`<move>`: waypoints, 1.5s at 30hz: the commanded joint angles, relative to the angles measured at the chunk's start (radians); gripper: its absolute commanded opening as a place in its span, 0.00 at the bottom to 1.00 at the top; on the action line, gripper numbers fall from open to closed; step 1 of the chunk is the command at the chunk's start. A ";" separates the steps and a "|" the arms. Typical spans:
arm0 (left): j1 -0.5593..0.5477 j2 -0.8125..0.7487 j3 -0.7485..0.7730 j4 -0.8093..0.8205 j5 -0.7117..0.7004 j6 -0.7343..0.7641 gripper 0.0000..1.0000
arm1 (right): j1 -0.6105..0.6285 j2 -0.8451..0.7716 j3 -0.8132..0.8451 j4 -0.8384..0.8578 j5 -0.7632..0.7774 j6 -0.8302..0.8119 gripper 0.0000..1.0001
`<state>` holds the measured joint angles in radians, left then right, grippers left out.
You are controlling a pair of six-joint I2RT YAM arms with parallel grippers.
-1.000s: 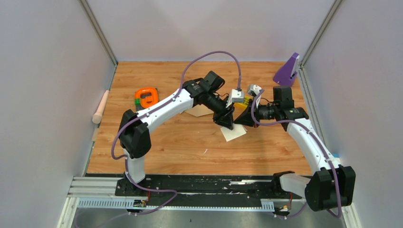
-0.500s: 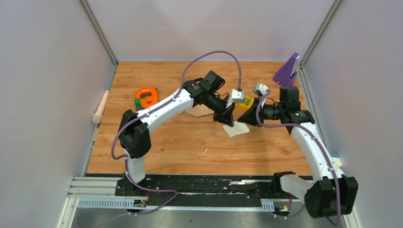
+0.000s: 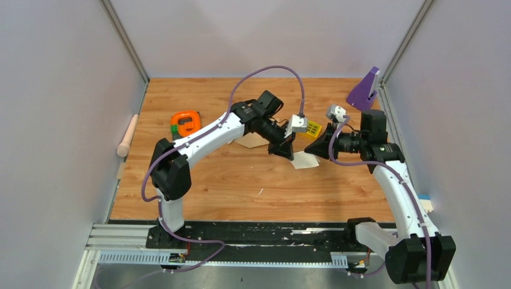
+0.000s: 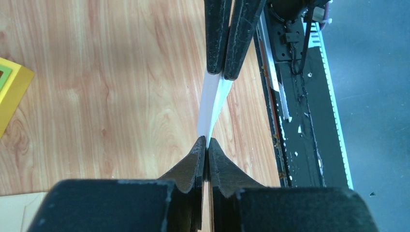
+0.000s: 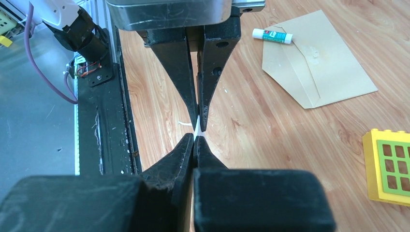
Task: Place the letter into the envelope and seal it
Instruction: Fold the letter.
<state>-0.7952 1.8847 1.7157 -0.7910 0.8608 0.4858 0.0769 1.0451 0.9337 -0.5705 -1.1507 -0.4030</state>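
The letter [image 3: 305, 161], a small white folded sheet, hangs well above the wooden table at mid-right, held between both grippers. My left gripper [image 3: 291, 154] is shut on its left edge. In the left wrist view, the left gripper [image 4: 207, 143] pinches the letter [image 4: 212, 99] edge-on. My right gripper [image 3: 313, 150] is shut on the opposite edge. In the right wrist view, the right gripper [image 5: 195, 138] clamps a thin sliver of the letter [image 5: 197, 127]. The tan envelope [image 5: 314, 63] lies flat with its flap open. In the top view the envelope [image 3: 252, 142] is partly hidden under the left arm.
A glue stick [image 5: 272, 35] lies beside the envelope. A yellow block [image 3: 312, 128] sits behind the grippers. An orange tool [image 3: 185, 123] and a wooden roller [image 3: 126, 135] are at the left. A purple stand [image 3: 363, 90] is at the back right. The black rail [image 3: 253, 235] runs along the near edge.
My left gripper has shut on the letter. The right arm has drawn back to the right, and the letter has risen and shifted slightly right and away from the near edge.
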 commanded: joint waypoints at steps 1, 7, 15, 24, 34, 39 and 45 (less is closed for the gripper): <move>0.030 -0.029 -0.013 -0.071 -0.036 0.047 0.07 | -0.024 -0.029 0.027 0.033 -0.025 -0.020 0.00; 0.035 -0.027 -0.001 -0.115 -0.033 0.096 0.00 | -0.028 -0.031 0.025 0.032 -0.027 -0.023 0.00; 0.055 -0.040 0.022 -0.089 0.060 0.035 0.75 | -0.025 -0.006 0.001 0.021 -0.125 -0.040 0.00; 0.055 -0.027 0.024 -0.001 0.117 -0.071 0.91 | 0.024 0.039 -0.003 0.017 -0.125 -0.044 0.00; 0.000 0.004 0.043 -0.020 0.144 -0.070 0.71 | 0.070 0.089 0.004 0.021 -0.088 -0.043 0.00; -0.020 0.028 0.069 -0.062 0.137 -0.033 0.41 | 0.071 0.080 0.000 0.040 -0.074 -0.030 0.00; -0.022 0.024 0.071 -0.069 0.104 -0.023 0.00 | 0.071 0.087 0.002 0.053 -0.057 -0.016 0.21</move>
<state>-0.8165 1.9102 1.7512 -0.8391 0.9657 0.4492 0.1463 1.1385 0.9295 -0.5667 -1.2133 -0.4156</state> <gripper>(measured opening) 0.057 0.049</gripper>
